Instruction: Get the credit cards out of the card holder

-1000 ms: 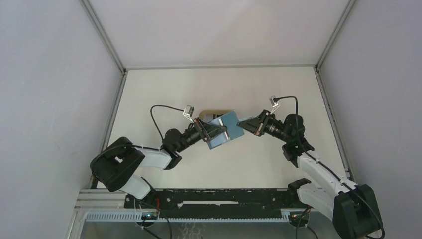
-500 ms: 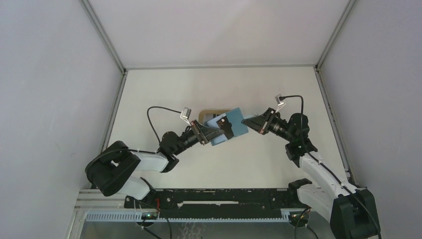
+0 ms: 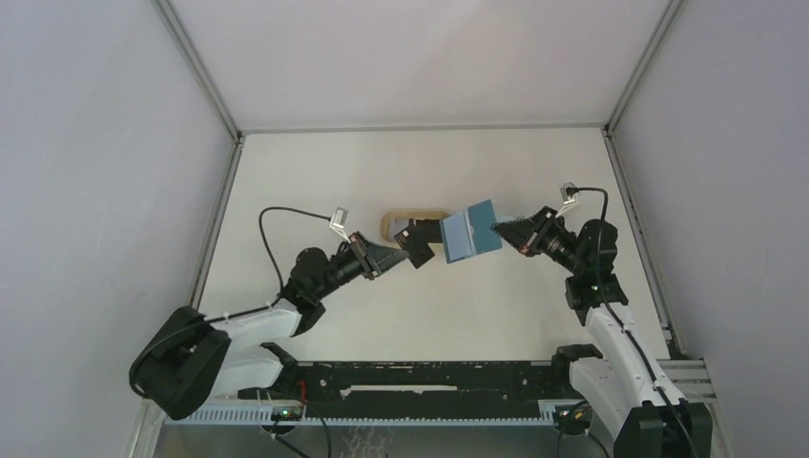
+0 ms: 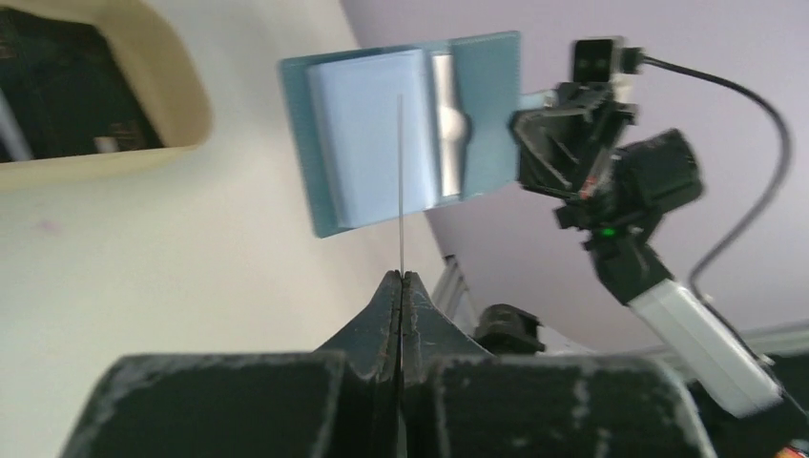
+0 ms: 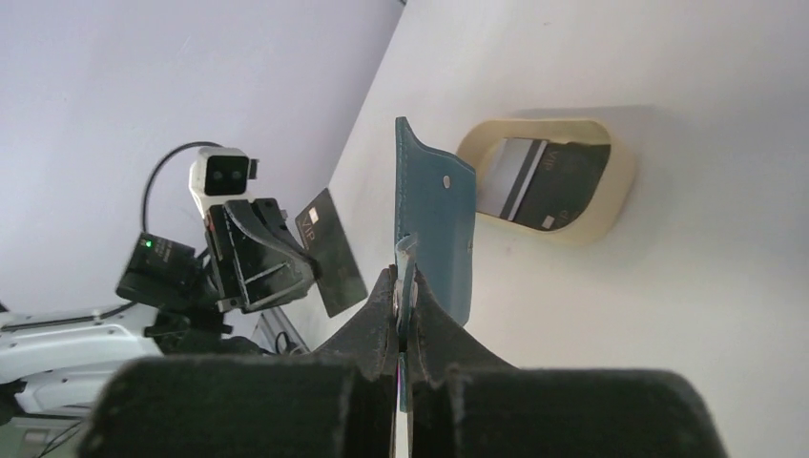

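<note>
Top external view has both arms reaching toward each other over the tabletop (image 3: 315, 172). The card holder (image 3: 470, 232) is held up in the air, unfolded, with the right hand (image 3: 499, 230) clamped on its right edge. The left hand (image 3: 404, 254) sits just to the left of it, not touching, pinched shut on a black card (image 3: 418, 243) that's clear of the holder and hovering by the near rim of the tan tray (image 3: 389, 221). From up there you can't really see what's inside the tray. The left wrist cam gets the black card edge-on, so it's just a thin line sticking out of the closed fingers, but you do get the holder's inside: lighter blue pockets and a pale whitish strip near the fold, can't tell if that's another card. The right wrist cam shows the opposite side, the teal outer face with its little snap stud, fingers squeezed on the tab end. It also shows a dark card with a pale stripe lying in the tray.
</note>
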`<state>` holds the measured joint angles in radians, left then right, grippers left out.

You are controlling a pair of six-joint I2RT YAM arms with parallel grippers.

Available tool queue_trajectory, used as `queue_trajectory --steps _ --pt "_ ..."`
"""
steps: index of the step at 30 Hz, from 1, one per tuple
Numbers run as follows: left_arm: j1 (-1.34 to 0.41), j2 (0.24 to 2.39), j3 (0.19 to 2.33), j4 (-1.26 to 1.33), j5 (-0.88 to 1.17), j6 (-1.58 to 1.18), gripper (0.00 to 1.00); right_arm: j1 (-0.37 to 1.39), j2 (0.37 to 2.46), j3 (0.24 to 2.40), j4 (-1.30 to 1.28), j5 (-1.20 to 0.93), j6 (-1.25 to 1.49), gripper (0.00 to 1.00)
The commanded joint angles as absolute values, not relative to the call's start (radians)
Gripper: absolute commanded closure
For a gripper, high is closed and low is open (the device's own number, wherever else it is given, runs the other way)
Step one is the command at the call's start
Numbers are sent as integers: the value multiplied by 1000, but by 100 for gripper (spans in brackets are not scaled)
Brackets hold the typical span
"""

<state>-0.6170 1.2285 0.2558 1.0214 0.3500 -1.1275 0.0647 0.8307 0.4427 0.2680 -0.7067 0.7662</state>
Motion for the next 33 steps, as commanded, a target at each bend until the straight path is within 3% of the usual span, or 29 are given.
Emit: queue_trajectory --steps 1,4,15,33 --pt "-595 1123 409 519 319 -865 100 41 786 444 196 -728 696 100" --pt "-552 1161 538 320 364 -766 100 40 763 424 150 -729 677 100" --pt "-477 1567 922 62 664 -598 100 43 680 418 -57 -692 589 100" --pt "-443 1777 1146 30 632 -582 100 66 640 372 -86 -681 567 100"
